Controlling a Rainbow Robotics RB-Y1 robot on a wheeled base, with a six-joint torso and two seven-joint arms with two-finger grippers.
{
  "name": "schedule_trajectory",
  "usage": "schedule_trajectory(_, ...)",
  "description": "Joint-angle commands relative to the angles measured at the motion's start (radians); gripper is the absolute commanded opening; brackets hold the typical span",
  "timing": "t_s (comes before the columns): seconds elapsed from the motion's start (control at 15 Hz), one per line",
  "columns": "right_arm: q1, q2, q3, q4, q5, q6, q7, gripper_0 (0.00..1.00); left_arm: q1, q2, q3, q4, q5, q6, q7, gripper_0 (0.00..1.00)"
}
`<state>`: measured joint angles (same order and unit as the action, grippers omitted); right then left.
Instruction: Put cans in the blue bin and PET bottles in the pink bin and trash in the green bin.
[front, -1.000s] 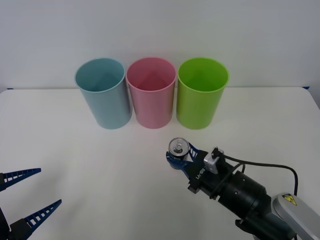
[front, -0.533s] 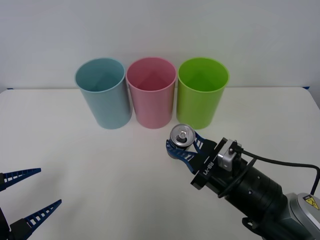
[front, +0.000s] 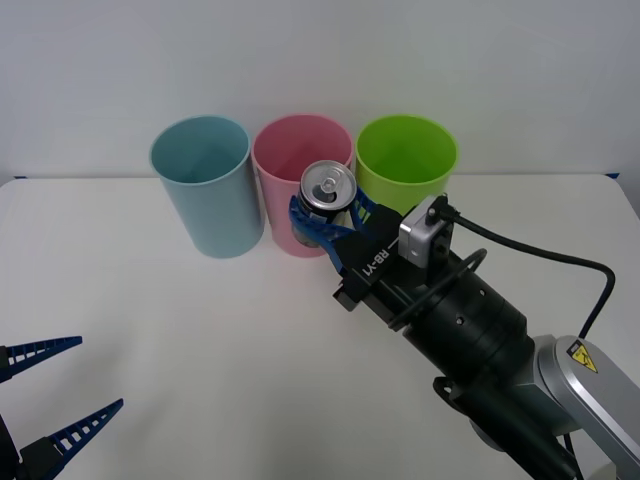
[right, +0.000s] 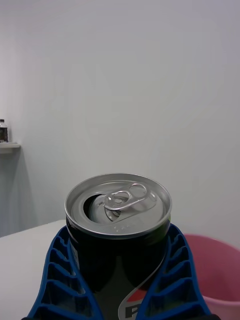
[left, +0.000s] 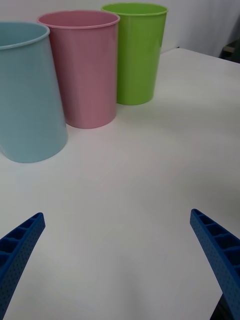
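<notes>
A small dark can (front: 327, 190) (right: 119, 230) with a silver pull-tab top is held upright in the air, with my right gripper (front: 325, 222) (right: 118, 280) shut on it. It hangs in front of the pink bin (front: 290, 165) (left: 85, 70), near that bin's rim. The light-blue bin (front: 205, 185) (left: 25, 95) stands to the left of the pink one, and the lime-green bin (front: 405, 165) (left: 136, 52) to its right. All three stand in a row at the back of the table. My left gripper (front: 45, 395) (left: 117, 260) is open low at the near left, far from the bins.
The white table (front: 200, 340) runs to a pale wall behind the bins. My right arm's black wrist and cable (front: 470, 320) stretch from the near right toward the bins.
My right gripper has carried the can, already held in the air, higher and to the left, from before the green bin to the pink bin's front. The left arm has not moved.
</notes>
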<state>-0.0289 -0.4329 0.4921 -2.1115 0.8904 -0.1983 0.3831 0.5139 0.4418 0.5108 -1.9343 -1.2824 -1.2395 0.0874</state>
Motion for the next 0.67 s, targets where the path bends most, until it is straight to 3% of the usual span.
schedule_trajectory(0.07,-0.146,0.013,0.083,0.019,-0.004,0.148,-0.05,0.0,0.0,0.0,0.0,0.0,0.0,0.0,0.0,1.0)
schedule_trajectory(0.67,-0.502,0.186,0.102,0.352,-0.036,0.244,-0.086,0.0,0.0,0.0,0.0,0.0,0.0,0.0,0.0,1.0)
